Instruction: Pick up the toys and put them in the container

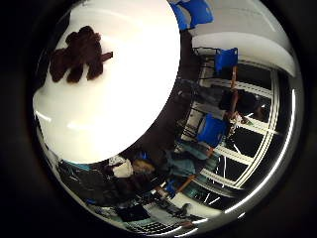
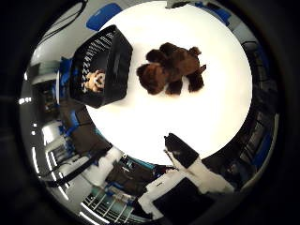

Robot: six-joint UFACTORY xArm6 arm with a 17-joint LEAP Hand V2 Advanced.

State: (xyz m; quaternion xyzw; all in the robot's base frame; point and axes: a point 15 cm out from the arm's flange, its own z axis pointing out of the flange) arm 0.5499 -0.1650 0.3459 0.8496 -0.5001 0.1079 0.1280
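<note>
A dark brown plush teddy bear lies on a plain white round table. The slatted plastic basket is black, and the small plush toy inside is tan with paler patches. The hand is black and white. The chairs are blue.

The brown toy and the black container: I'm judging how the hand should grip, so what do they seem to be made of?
The brown toy looks like soft plush: a fuzzy, matte, lumpy outline, probably stuffed fabric. The black container looks like rigid plastic with slotted walls and a slight sheen, though metal mesh cannot be ruled out.
</note>
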